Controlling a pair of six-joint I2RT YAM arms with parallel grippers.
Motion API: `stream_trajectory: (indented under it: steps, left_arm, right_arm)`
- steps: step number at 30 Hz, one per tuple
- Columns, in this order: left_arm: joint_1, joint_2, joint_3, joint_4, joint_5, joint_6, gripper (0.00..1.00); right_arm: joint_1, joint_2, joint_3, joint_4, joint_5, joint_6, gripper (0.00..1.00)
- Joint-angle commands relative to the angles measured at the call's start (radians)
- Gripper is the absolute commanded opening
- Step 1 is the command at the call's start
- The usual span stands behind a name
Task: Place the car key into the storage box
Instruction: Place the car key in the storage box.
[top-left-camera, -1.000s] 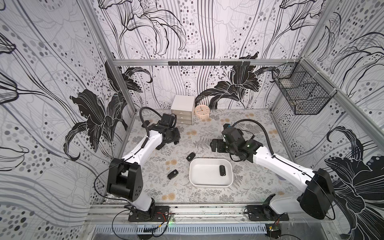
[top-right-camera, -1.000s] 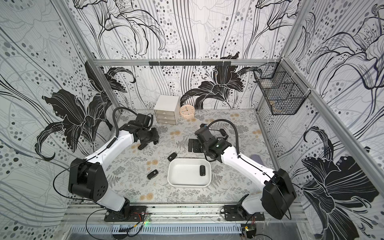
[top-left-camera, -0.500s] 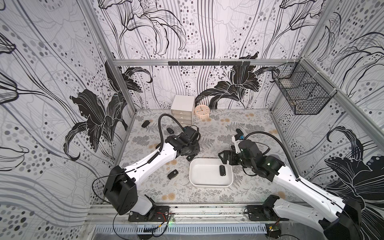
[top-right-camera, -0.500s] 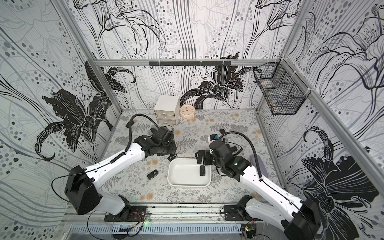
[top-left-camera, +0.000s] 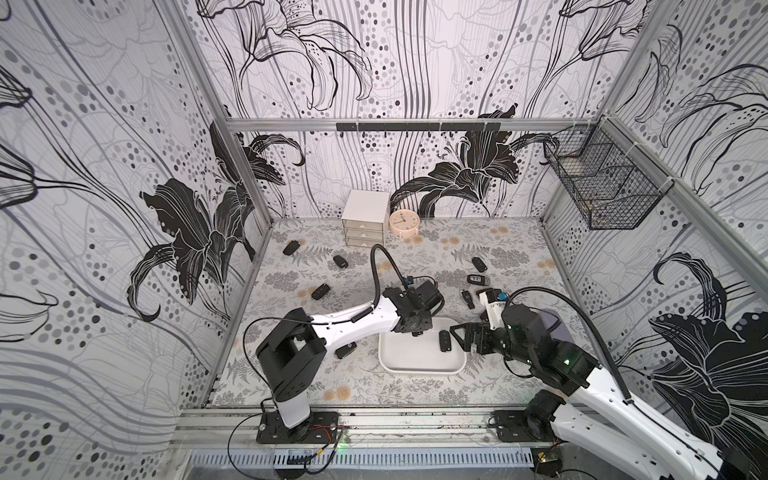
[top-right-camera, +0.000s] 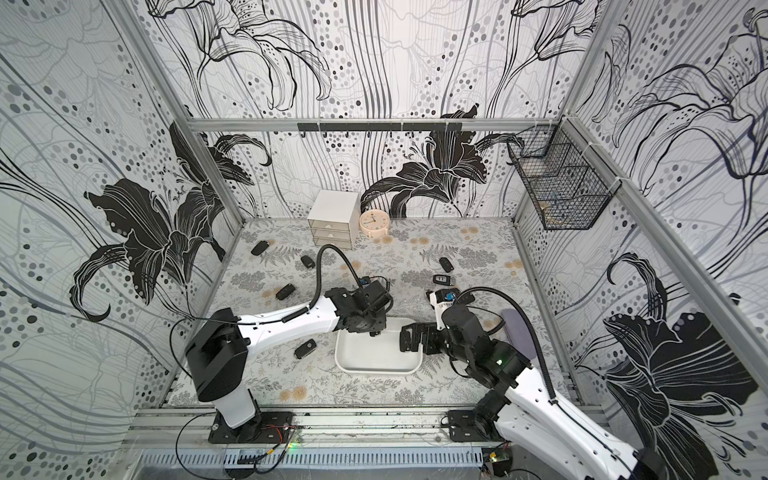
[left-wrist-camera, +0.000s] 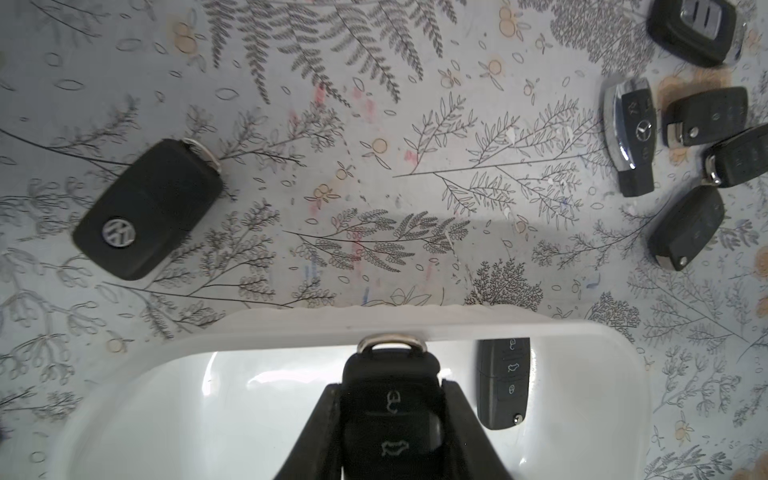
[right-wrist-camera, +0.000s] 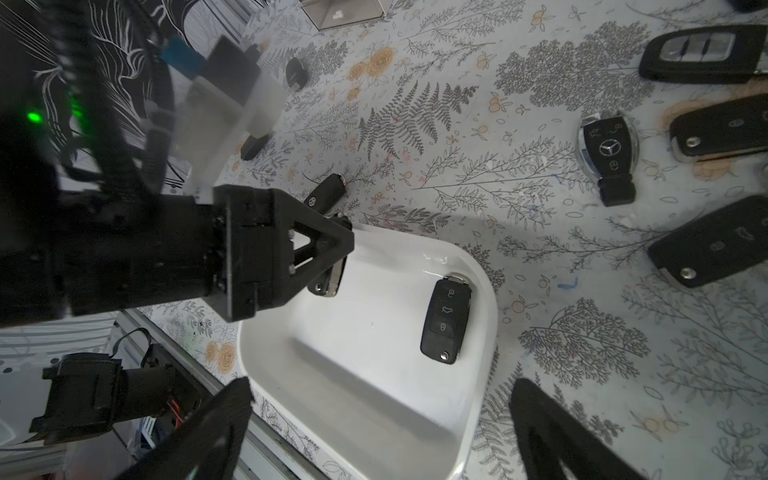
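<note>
Car key (left-wrist-camera: 390, 409) clamped in left gripper (left-wrist-camera: 390, 386) jaws, over storage box (top-left-camera: 415, 358) at lower centre of frame, apparently not touching it. Second key (top-left-camera: 444, 341) lies inside. Right gripper (top-left-camera: 457, 338) jaws wide, empty, at box's right edge.

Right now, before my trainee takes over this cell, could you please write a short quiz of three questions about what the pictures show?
1. True or false: the left tool is shut on a car key.
2. How many keys lie flat inside the storage box? A: none. B: one. C: three.
3. One word: is the right tool open or shut?

Key
1. True. The key is clamped between its fingers.
2. B. One black key lies there.
3. Open. It holds nothing.
</note>
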Motion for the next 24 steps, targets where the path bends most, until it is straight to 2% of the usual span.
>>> stream_trajectory:
  steps: [1, 9, 24]
  left_arm:
    - [-0.021, 0.058, 0.061, 0.033, -0.017, -0.024, 0.25]
    - [-0.043, 0.165, 0.126, 0.034, -0.013, -0.035, 0.25]
    - [-0.087, 0.229, 0.169, 0.027, -0.025, -0.041, 0.27]
  right_arm:
    - [-0.004, -0.025, -0.013, -0.05, 0.006, 0.015, 1.0]
    - [-0.004, -0.061, -0.025, -0.096, 0.011, 0.01, 1.0]
    - [-0.004, -0.101, -0.042, -0.113, 0.014, 0.024, 1.0]
